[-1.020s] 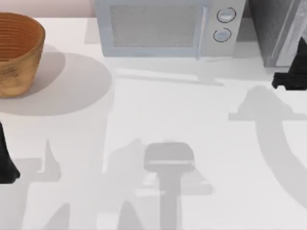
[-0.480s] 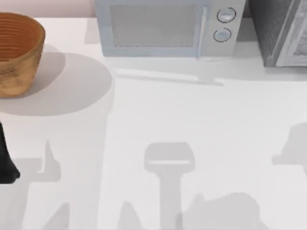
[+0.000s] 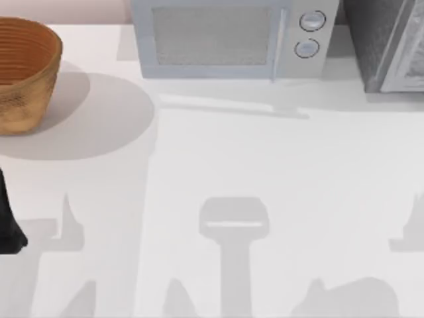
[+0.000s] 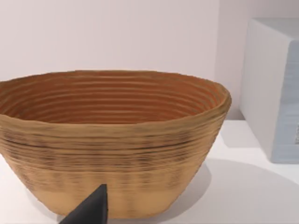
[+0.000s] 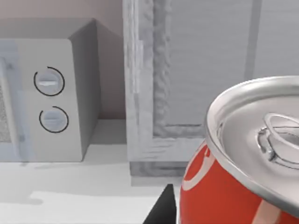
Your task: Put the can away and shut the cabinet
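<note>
A second ago my right arm was a dark shape at the 3 o'clock edge of the bench (image 3: 265, 152), just in front of the cabinet (image 3: 374, 40). It has since pulled back out of the overhead picture, and its shadow has slid down toward 4 o'clock. The cabinet stands at 2 o'clock with its pale framed door shut, so the job is probably only beginning.

In the right wrist view the red can (image 5: 233, 177) looms very close, silver top up. A dark part of the right end effector (image 5: 163, 212) sits against its side. I cannot tell whether it is grasping the can or released.

The left end effector (image 3: 8, 232) is parked at 9 o'clock, facing the basket (image 3: 23, 73). I cannot tell its grip either. The microwave (image 3: 212, 40) stands at 12 o'clock.
</note>
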